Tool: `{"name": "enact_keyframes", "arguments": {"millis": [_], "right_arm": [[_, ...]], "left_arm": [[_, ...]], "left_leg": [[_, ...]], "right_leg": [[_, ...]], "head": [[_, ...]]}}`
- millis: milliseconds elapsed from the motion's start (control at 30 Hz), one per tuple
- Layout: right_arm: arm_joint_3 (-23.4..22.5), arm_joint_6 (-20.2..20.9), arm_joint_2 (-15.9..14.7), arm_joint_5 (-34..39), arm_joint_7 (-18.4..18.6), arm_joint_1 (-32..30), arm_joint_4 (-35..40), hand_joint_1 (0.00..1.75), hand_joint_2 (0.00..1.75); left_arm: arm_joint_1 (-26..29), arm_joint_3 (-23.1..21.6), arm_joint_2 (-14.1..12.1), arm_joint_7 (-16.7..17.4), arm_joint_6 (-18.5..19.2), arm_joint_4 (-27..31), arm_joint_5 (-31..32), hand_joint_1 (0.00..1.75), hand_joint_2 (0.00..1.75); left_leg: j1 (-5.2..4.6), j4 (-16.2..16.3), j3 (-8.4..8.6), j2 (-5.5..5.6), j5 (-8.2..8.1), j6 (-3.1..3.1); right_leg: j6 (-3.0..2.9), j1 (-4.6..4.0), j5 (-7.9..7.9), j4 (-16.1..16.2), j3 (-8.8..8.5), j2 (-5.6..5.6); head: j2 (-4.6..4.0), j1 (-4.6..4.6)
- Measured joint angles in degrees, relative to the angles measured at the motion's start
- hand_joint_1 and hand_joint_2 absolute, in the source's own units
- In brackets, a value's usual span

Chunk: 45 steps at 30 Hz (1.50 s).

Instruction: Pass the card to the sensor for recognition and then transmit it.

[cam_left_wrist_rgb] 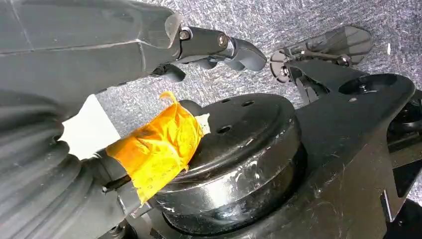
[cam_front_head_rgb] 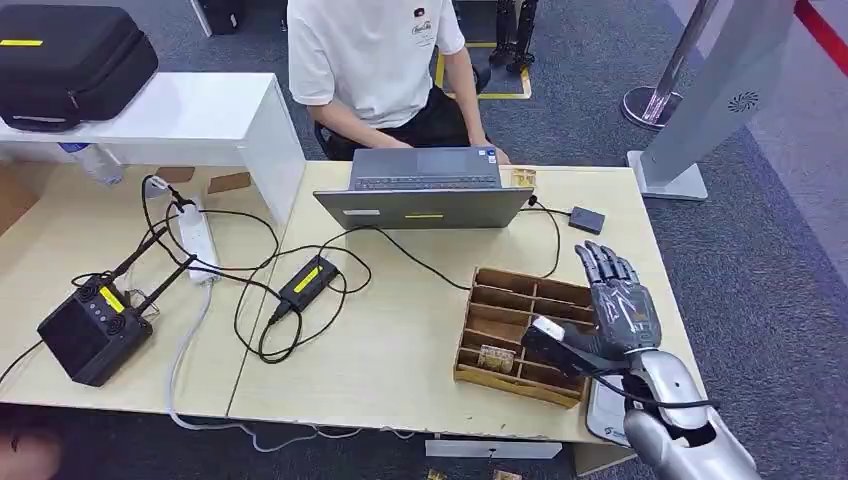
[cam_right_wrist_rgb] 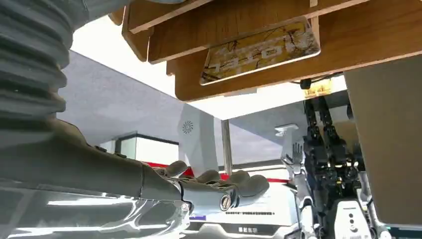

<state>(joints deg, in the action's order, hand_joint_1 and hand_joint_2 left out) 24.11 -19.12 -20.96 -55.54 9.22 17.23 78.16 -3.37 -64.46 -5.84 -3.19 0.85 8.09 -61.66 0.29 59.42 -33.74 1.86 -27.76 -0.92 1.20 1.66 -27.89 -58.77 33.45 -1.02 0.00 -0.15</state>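
Hovering right hand (cam_front_head_rgb: 618, 305): lower right of the head view, over the right end of the wooden organiser; fingers straight and spread, pointing toward the far table edge, thumb out to the side. Holds nothing. In the right wrist view the same hand (cam_right_wrist_rgb: 219, 186) shows extended fingers with nothing between them.
Right arm pose: forearm comes up from the lower right corner, wrist level, palm facing down. My reading: a staging pose above the tray ahead of a reach into a slot.
Left hand (cam_left_wrist_rgb: 214, 45): hanging low over grey carpet, seen in the left wrist view; fingers extended, nothing gripped. Orange tape (cam_left_wrist_rgb: 157, 147) is wrapped near the wrist.
Card (cam_front_head_rgb: 495, 358): gold-patterned, lying in a near-left compartment of the organiser, lower centre-right of the head view; left of the hand and apart from it. The right wrist view shows the card (cam_right_wrist_rgb: 261, 50) against the wooden dividers.
Wooden organiser (cam_front_head_rgb: 500, 295): open-topped slots, probably so a card can be lifted out from above.
Sensor: a small dark pad (cam_front_head_rgb: 587, 219) near the far right table edge, cabled to the laptop (cam_front_head_rgb: 425, 190), is likely the reader; cannot confirm.
Person (cam_front_head_rgb: 375, 55): seated behind the laptop, presumably the recipient.
Stage: card not yet picked up.
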Motion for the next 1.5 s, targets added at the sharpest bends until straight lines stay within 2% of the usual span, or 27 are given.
{"name": "enact_keyframes", "arguments": {"millis": [500,1500], "right_arm": [[-0.88,-1.9,0.33,1.03,-1.16,-0.46,1.62,0.0,1.75],[-0.83,-1.6,2.18,1.09,-1.64,-0.22,0.24,0.0,1.75]], "left_arm": [[0.01,-0.09,0.0,0.02,0.0,-0.04,-0.55,0.0,1.75],[-0.12,-0.94,0.0,0.0,0.04,-0.11,-0.83,0.0,1.75]], "left_leg": [[0.0,0.0,0.0,0.0,0.0,0.0],[0.0,0.0,0.0,-0.01,0.0,0.0]], "right_leg": [[0.0,0.0,0.0,0.0,0.0,0.0],[0.0,0.0,0.0,0.0,-0.01,0.0]], "head": [[0.0,0.02],[0.0,0.02]]}}
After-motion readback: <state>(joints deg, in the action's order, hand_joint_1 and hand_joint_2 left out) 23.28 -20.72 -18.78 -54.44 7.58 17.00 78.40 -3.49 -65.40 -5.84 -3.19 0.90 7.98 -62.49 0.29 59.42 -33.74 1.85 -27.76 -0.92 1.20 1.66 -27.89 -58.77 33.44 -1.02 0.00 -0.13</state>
